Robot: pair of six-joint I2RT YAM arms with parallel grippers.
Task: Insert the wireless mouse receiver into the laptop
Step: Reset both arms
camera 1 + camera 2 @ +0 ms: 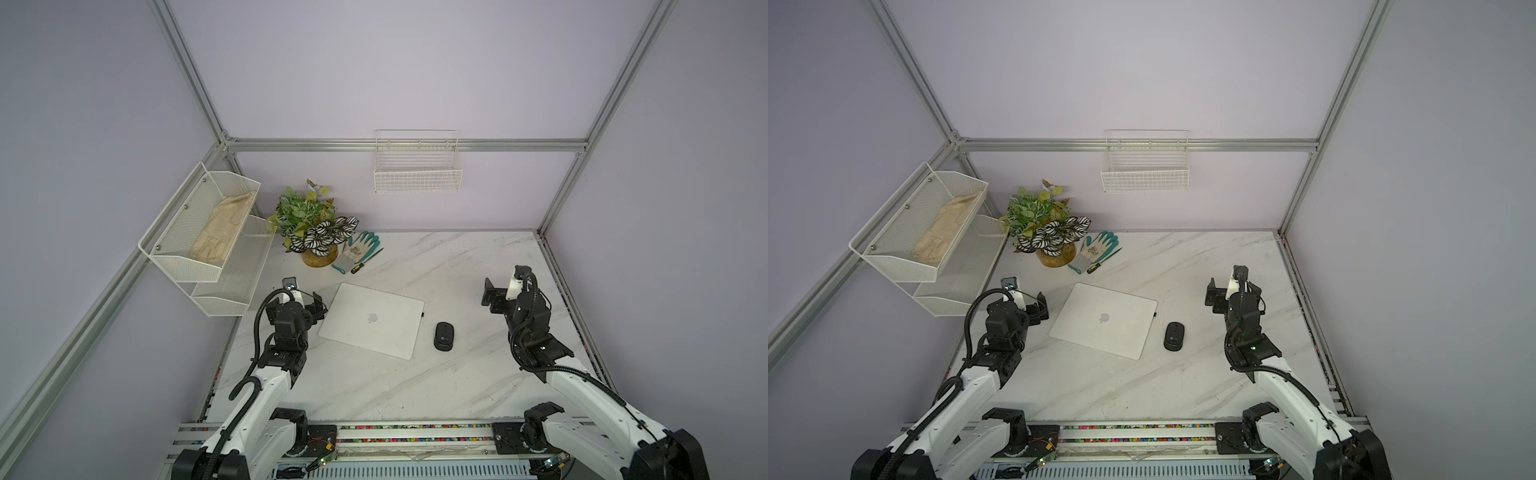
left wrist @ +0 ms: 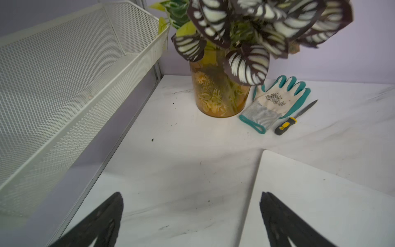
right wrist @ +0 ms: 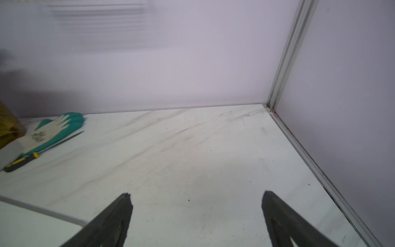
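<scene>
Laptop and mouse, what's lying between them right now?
Only the tiny black receiver, right at the laptop edge facing the mouse; the rest is bare table. Both top views show it.

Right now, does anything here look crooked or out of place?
The laptop lies at a slant on the table; a tiny black stub sits at its edge nearest the mouse. Nothing spilled or broken.
</scene>
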